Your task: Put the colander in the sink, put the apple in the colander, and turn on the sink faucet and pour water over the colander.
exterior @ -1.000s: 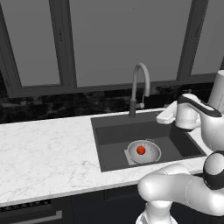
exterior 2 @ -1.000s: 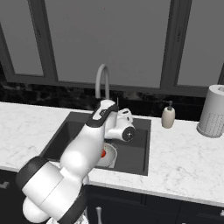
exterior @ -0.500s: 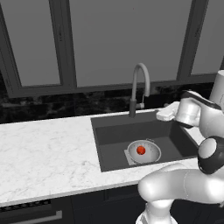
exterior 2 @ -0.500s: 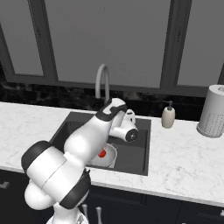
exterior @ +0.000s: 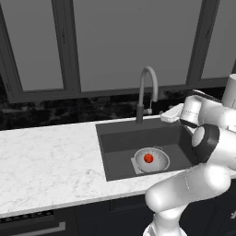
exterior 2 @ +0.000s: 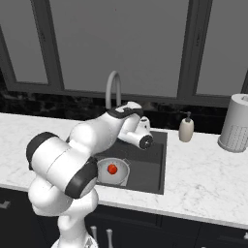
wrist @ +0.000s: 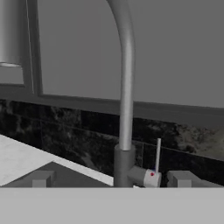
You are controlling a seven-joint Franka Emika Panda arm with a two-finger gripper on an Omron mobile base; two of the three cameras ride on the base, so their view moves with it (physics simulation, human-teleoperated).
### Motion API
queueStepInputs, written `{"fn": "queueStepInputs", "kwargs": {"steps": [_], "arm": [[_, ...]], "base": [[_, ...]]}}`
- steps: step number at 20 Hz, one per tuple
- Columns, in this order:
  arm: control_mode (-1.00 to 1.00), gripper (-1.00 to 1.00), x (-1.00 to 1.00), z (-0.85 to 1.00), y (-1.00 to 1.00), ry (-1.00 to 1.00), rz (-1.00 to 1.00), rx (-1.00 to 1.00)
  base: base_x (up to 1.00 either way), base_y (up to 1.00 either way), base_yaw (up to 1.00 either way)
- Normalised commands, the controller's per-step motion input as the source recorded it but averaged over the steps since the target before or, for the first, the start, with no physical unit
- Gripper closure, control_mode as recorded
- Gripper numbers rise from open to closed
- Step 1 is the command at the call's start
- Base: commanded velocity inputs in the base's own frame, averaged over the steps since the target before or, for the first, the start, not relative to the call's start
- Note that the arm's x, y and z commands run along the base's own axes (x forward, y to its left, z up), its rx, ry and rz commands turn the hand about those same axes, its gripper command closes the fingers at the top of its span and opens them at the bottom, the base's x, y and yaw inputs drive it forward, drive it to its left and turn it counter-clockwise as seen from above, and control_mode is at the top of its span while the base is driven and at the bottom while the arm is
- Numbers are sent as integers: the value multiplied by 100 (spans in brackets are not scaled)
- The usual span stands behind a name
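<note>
The silver colander (exterior: 156, 163) sits in the dark sink (exterior: 119, 144) with the red apple (exterior: 148, 158) inside it; the right base view also has colander (exterior 2: 120, 167) and apple (exterior 2: 112, 168). The grey gooseneck sink faucet (exterior: 147, 90) stands at the sink's back edge. No water comes from the spout. My gripper (exterior: 169, 115) hovers open just right of the faucet's base. In the hand view my gripper (wrist: 111, 180) faces the faucet (wrist: 126, 96), with a fingertip on either side of its base. The thin lever (wrist: 157, 154) stands upright between them, nearer the right one.
A cream soap pump bottle (exterior 2: 186, 130) stands right of the sink and a paper towel roll (exterior 2: 236, 123) further right. White marble counter (exterior: 50, 161) stretches to the left. Dark window frames and a black backsplash rise close behind the faucet.
My hand has slid a little left towards the faucet base, and my arm's elbow has swung higher. The colander and apple have not moved.
</note>
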Motion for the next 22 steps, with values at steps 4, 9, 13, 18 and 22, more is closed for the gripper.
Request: {"fn": "queueStepInputs", "kwargs": {"steps": [4, 9, 13, 18, 22], "arm": [[-100, -100, 48, -1, 0, 0, 0, 0], [-100, -100, 43, -6, -1, 0, 0, 1], [-100, -100, 30, -8, -3, 0, 0, 3], [-100, -100, 29, -10, -5, 0, 0, 3], [-100, -100, 37, -11, 0, 0, 0, 0]], "base": [[0, 0, 0], [0, 0, 0], [0, 0, 0], [0, 0, 0], [0, 0, 0]]}}
